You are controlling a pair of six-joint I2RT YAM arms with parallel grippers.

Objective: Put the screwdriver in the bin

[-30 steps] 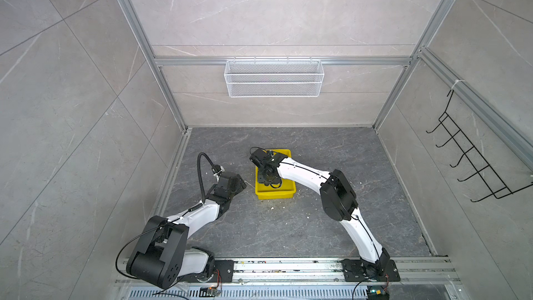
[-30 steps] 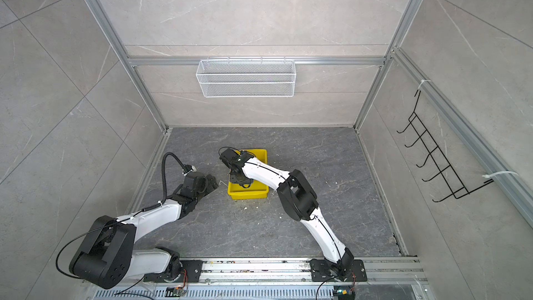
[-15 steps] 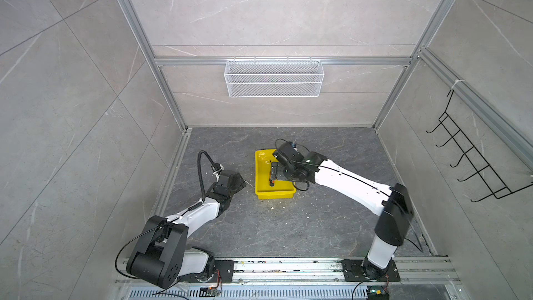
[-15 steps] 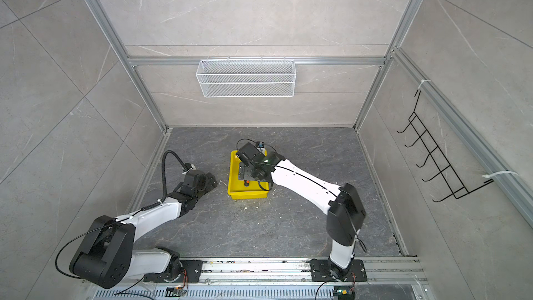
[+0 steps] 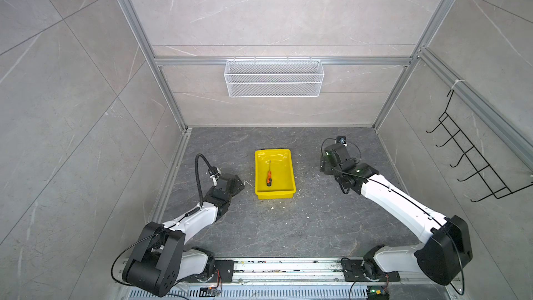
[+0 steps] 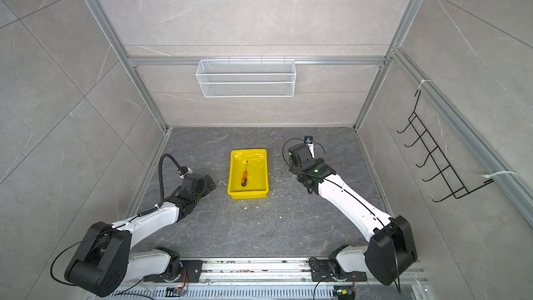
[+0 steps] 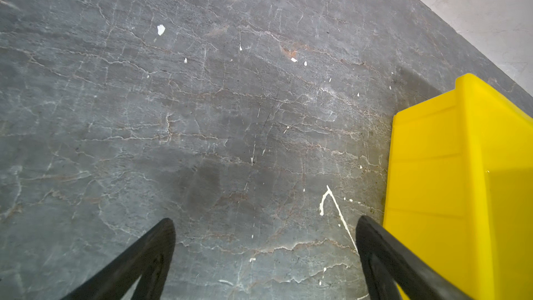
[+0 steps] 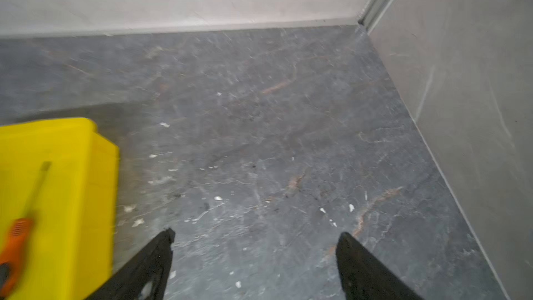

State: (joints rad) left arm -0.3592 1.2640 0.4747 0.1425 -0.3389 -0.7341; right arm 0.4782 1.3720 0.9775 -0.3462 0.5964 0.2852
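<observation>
I've just swung my right gripper [image 8: 255, 235] clear of the shallow glossy yellow plastic bin [image 5: 290, 168], jaws spread and empty, left gripper [image 7: 265, 223] still spread too by its left wall, leaving the slim orange-handled screwdriver [image 5: 268, 176] lying inside the bin, mid grey stone floor [image 5: 274, 226]: looks done.

We see an orange screwdriver [image 6: 244, 178] lying inside a yellow bin [image 6: 248, 195] on the dark floor [image 6: 259, 226], left arm [image 6: 150, 220] and right arm [image 6: 346, 197] either side, both clear of it.
</observation>
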